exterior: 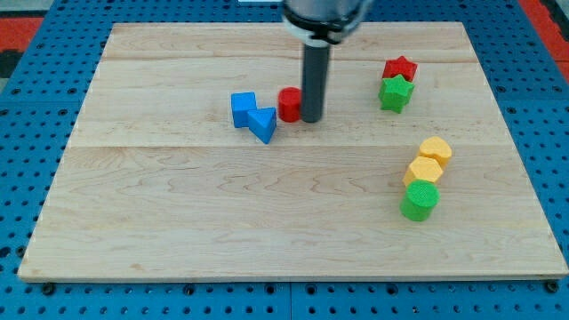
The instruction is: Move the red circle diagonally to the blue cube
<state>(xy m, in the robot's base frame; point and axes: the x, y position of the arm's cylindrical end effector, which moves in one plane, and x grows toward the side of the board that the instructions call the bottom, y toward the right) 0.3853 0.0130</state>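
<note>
The red circle (289, 104) sits on the wooden board (267, 204) just above centre. My tip (311, 118) touches its right side. The blue cube (244, 109) lies a short way to the red circle's left. A blue triangle (263, 124) touches the cube's lower right corner and lies just below and left of the red circle. The rod comes straight down from the view's top.
A red star (400, 68) sits above a green star (395, 92) at the upper right. A yellow block (436, 150), a second yellow block (424, 171) and a green circle (419, 201) form a line at the right.
</note>
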